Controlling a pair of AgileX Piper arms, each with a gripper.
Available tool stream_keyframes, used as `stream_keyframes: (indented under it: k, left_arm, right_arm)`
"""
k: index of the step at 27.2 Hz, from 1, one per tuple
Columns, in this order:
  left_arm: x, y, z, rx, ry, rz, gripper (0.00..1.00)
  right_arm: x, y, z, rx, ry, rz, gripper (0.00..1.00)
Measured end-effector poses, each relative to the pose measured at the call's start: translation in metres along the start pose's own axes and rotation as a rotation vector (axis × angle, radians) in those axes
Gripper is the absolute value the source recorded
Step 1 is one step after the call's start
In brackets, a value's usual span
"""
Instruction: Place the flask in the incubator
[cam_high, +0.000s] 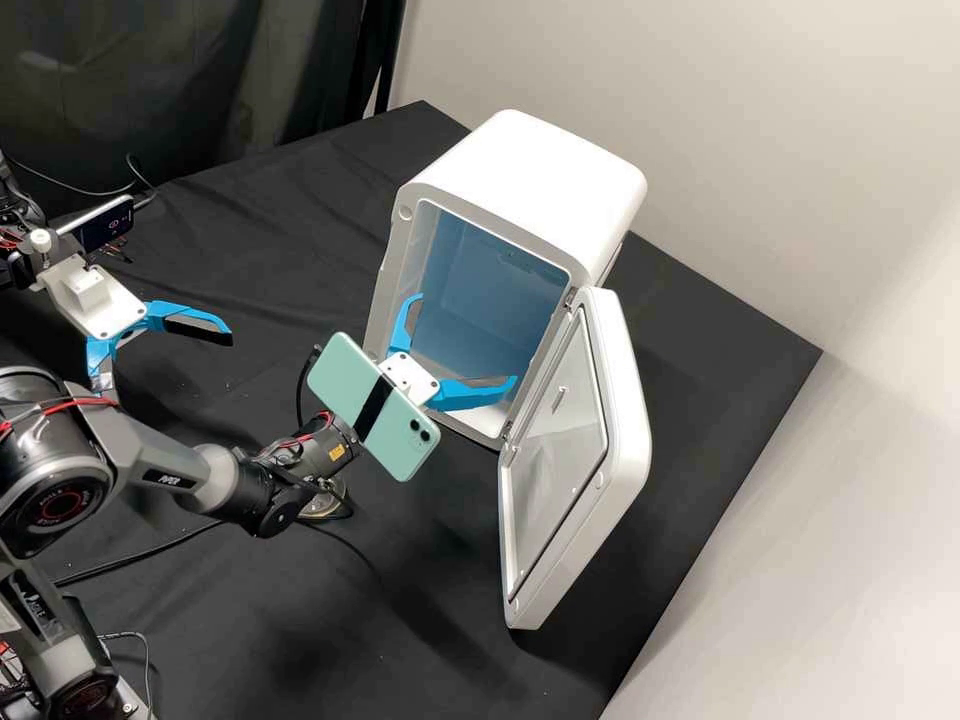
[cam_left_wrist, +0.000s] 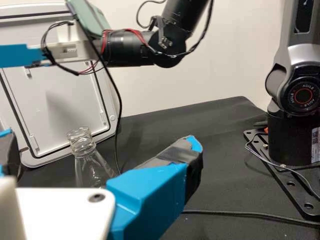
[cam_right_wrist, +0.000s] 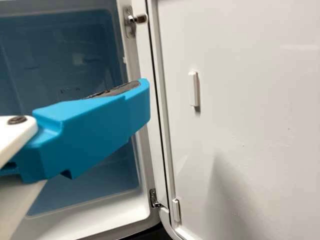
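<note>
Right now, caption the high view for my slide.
Right gripper open at the open incubator; left gripper open above the black bench.

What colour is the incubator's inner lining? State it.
Light blue, seen best in the high view on the incubator's inner lining.

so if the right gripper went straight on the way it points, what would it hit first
Probably the blue back wall inside the incubator: the right gripper points into the open chamber, and nothing shows in between. Depth is unclear.
</note>
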Motion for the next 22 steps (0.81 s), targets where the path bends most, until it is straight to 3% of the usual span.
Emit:
stream_keyframes:
  k: [5, 11, 14, 18, 22]
  left_arm:
    - [0.000, 0.0002, -0.001, -0.005, 0.011, 0.003, 1.00]
    - [0.000, 0.0003, -0.001, -0.007, 0.016, 0.004, 1.00]
    - [0.000, 0.0003, -0.001, -0.007, 0.016, 0.004, 1.00]
    - [0.000, 0.0003, -0.001, -0.007, 0.016, 0.004, 1.00]
    - [0.000, 0.0003, -0.001, -0.007, 0.016, 0.004, 1.00]
  right_arm:
    - [-0.014, 0.000, 0.006, -0.038, 0.029, -0.025, 1.00]
    - [-0.021, 0.006, 0.013, -0.041, 0.025, -0.021, 1.00]
    - [-0.027, 0.009, 0.007, -0.034, 0.049, -0.023, 1.00]
    - [-0.037, 0.016, -0.010, -0.036, 0.114, -0.013, 1.00]
    - [-0.044, 0.024, -0.028, -0.063, 0.186, 0.021, 1.00]
